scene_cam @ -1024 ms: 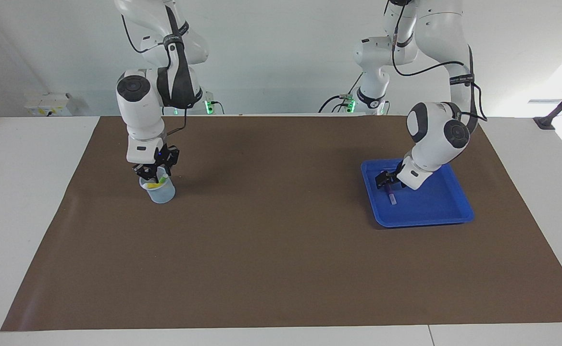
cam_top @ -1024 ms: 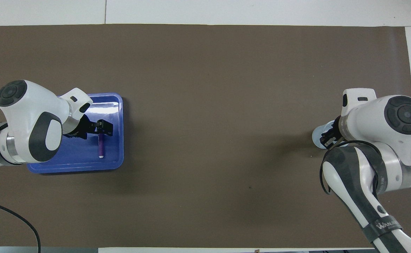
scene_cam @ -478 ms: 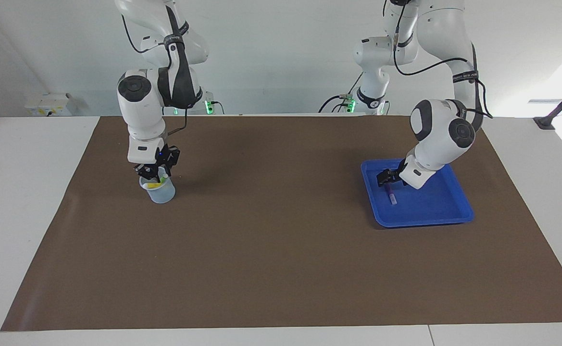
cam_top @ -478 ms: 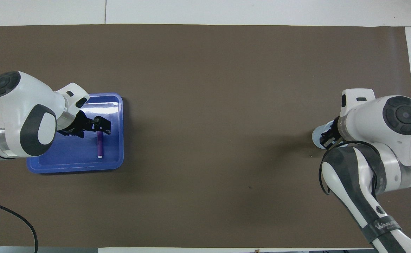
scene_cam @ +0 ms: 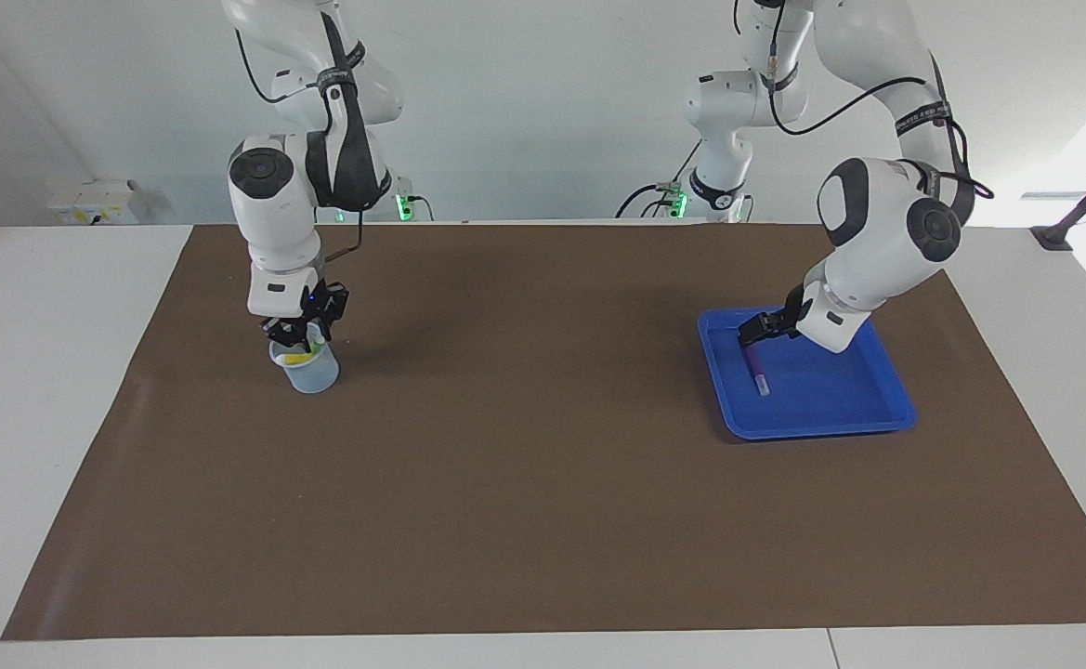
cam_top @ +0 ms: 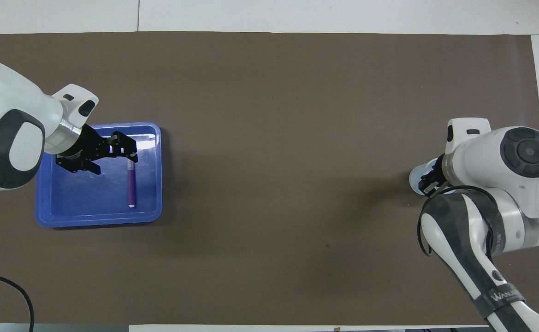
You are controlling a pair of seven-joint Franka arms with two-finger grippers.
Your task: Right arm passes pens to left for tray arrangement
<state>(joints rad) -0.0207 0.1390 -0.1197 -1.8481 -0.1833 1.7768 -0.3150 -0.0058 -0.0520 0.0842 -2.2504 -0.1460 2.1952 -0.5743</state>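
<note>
Where the right arm [scene_cam: 268, 200] comes down at its own end of the counter [scene_cam: 41, 372], well apart from the tray [scene_cam: 830, 418], the right hand [scene_cam: 299, 336] sits at the mouth of a small translucent cup [scene_cam: 312, 372]. The yellow pen [scene_cam: 294, 358] and the green pen [scene_cam: 316, 347] stand in that cup, their tops at the hand; whether this hand is open or closed on a pen cannot be told. Toward the left arm's end of the counter, the blue tray rests on the brown mat [scene_cam: 543, 483]. The left arm [scene_cam: 877, 242] bends down over the tray, and the left hand [scene_cam: 752, 334] hangs above the tray's floor, spread wide and gripping nothing. The purple pen [scene_cam: 756, 370] is in the tray, beside the rim that faces the cup. Its pale end rests on the tray's floor and its dark end lies there too; whether it touches the left hand's fingertips [cam_top: 132, 156] cannot be told. Farther from the robots than the tray, the mat runs on to a strip of bare white counter.
</note>
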